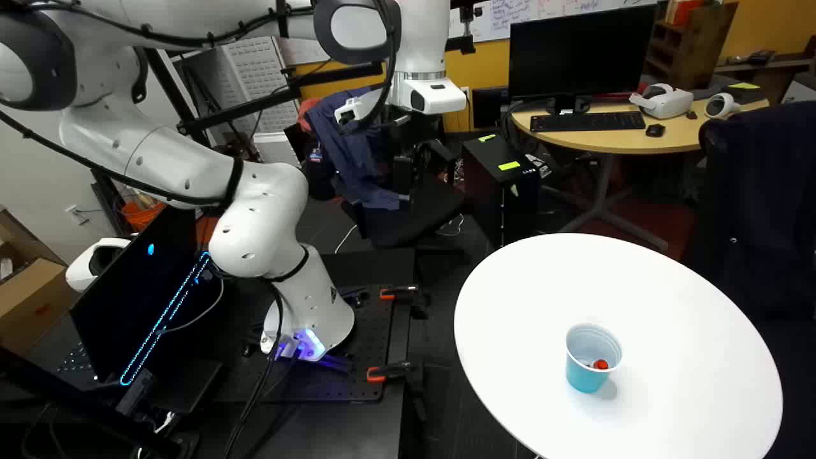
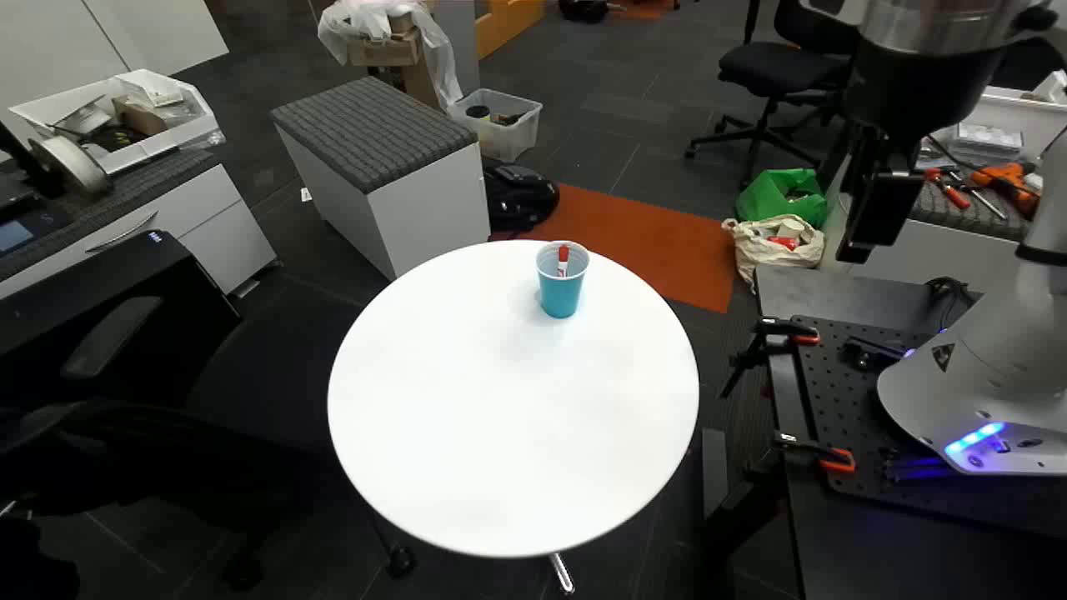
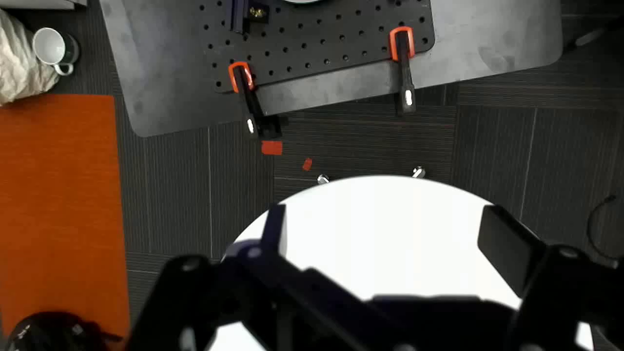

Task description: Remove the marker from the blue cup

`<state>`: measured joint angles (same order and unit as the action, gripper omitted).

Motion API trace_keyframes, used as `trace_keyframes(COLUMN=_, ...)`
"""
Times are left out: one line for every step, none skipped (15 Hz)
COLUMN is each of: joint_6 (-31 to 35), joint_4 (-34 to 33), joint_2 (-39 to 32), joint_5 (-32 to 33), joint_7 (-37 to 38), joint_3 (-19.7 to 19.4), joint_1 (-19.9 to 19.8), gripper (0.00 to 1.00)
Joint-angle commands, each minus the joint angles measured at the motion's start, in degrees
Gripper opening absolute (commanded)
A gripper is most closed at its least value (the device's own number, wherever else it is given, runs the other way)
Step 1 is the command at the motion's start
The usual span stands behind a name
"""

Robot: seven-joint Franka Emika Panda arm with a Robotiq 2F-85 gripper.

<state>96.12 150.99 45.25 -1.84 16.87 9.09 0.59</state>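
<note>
The blue cup (image 1: 584, 376) stands upright on the white round table (image 1: 510, 299); in an exterior view it also shows (image 2: 559, 297), near the table's rim. The marker (image 2: 563, 260) leans inside the cup, its red cap end up near the cup's rim; its red end also shows inside the cup in an exterior view (image 1: 600, 364). My gripper (image 3: 385, 234) is open and empty, its fingers wide apart. In an exterior view the gripper (image 2: 875, 212) hangs well away from the cup, to the side and higher. Cup and marker are out of the wrist view.
The robot stands on a black bench with a perforated plate (image 2: 842, 400), held by clamps (image 3: 404, 68) along its edge. Office chairs (image 2: 108, 417) stand beside the table. A white cabinet (image 2: 425, 200) with a grey top and a black backpack (image 2: 521, 197) stand beyond it.
</note>
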Motion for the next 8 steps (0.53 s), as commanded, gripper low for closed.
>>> trace_keyframes(joint_6=-0.1, joint_4=-0.1, joint_2=0.0, joint_5=0.1, joint_7=0.0, joint_3=-0.1, joint_1=0.1, gripper=1.00)
trace_keyframes(joint_6=-0.1, joint_4=-0.1, joint_2=0.0, joint_5=0.1, joint_7=0.0, joint_3=-0.1, joint_1=0.1, gripper=1.00)
trace_keyframes(joint_6=-0.1, joint_4=-0.1, joint_2=0.0, joint_5=0.1, joint_7=0.0, joint_3=-0.1, joint_1=0.1, gripper=1.00)
trace_keyframes(joint_6=-0.1, joint_4=-0.1, joint_2=0.0, joint_5=0.1, joint_7=0.0, joint_3=-0.1, joint_1=0.1, gripper=1.00)
trace_keyframes(joint_6=-0.1, joint_4=-0.1, joint_2=0.0, joint_5=0.1, joint_7=0.0, joint_3=-0.1, joint_1=0.1, gripper=1.00)
trace_keyframes(joint_6=-0.1, joint_4=-0.1, joint_2=0.0, joint_5=0.1, joint_7=0.0, joint_3=-0.1, joint_1=0.1, gripper=1.00)
trace_keyframes(joint_6=-0.1, joint_4=-0.1, joint_2=0.0, joint_5=0.1, joint_7=0.0, joint_3=-0.1, joint_1=0.1, gripper=1.00)
trace_keyframes(joint_6=-0.1, joint_4=-0.1, joint_2=0.0, joint_5=0.4, joint_7=-0.5, joint_3=-0.2, joint_1=0.1, gripper=1.00)
